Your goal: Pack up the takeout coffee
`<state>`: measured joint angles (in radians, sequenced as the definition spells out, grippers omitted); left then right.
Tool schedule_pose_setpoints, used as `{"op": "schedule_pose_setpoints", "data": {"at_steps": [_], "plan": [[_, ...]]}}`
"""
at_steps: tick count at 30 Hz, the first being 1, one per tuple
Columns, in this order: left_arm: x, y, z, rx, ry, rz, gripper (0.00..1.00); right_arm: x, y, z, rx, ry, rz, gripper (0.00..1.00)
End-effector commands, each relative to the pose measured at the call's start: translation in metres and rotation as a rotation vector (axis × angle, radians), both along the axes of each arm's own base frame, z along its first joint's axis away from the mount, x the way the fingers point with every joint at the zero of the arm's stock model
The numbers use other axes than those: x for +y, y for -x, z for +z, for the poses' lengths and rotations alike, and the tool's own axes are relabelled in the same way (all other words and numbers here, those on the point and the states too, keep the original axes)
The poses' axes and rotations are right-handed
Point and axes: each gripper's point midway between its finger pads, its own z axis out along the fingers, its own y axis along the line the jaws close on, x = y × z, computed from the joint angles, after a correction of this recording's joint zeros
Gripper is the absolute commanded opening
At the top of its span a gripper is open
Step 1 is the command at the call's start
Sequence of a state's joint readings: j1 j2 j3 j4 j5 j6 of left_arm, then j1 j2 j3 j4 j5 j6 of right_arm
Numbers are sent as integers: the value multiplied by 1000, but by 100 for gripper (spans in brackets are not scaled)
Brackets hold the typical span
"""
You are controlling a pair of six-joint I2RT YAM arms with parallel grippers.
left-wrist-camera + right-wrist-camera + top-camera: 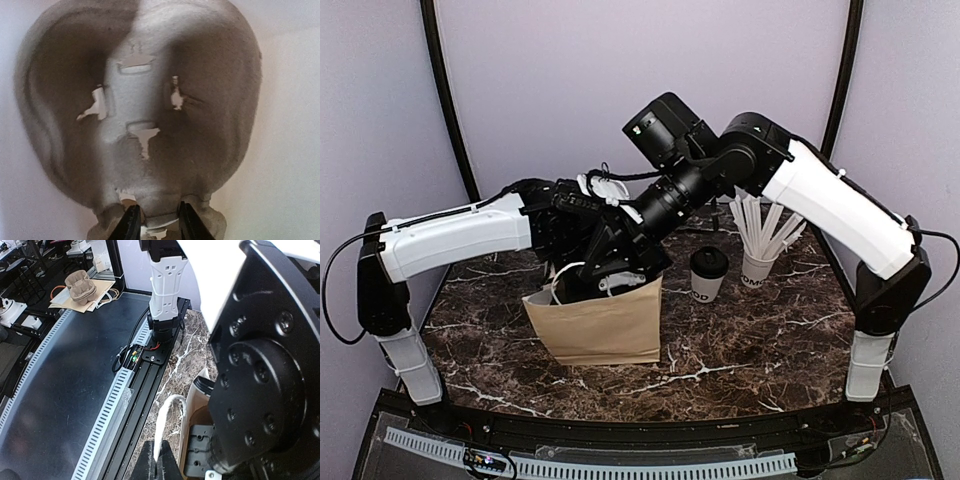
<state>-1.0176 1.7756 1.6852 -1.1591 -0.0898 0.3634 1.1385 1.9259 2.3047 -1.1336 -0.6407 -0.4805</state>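
Observation:
The takeout coffee [707, 273], a white cup with a black lid, stands on the marble table right of the brown paper bag [595, 325]. My left gripper [159, 222] is part open at the edge of a grey pulp cup carrier [145, 100] that fills its wrist view. In the top view this gripper's fingers and the carrier are hidden inside the bag. My right gripper [159, 455] is shut on the bag's white cord handle [167, 420] at the bag's left rim [197, 405]. The handle also shows in the top view [558, 275].
A white cup holding wrapped straws [758, 262] stands just right of the coffee. The two arms cross over the bag mouth, the left arm's black wrist [260, 380] close beside my right gripper. The table's front rail [150, 375] is near.

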Motion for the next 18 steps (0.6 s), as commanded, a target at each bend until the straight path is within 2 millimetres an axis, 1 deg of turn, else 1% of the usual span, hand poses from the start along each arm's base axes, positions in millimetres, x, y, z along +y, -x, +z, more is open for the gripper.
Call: {"op": "schedule_pose_setpoints", "data": {"at_steps": [1,6,8,10,13,18], "plan": [[17,12,-6,50,-34,14,30,-9,13,9,-5,-23,48,0],[12,11,-27,82,-72,4,32,-8,13,2,2,-8,50,0],[7,11,-32,99,-67,6,33,-8,13,2,0,-6,48,0],[2,13,-36,133,-55,14,34,-8,12,1,-2,-4,45,0],[-4,24,-43,211,-31,14,35,-8,12,-1,-8,-2,44,0],[-2,24,-56,235,-41,42,35,-8,11,-4,-12,3,45,0]]}}
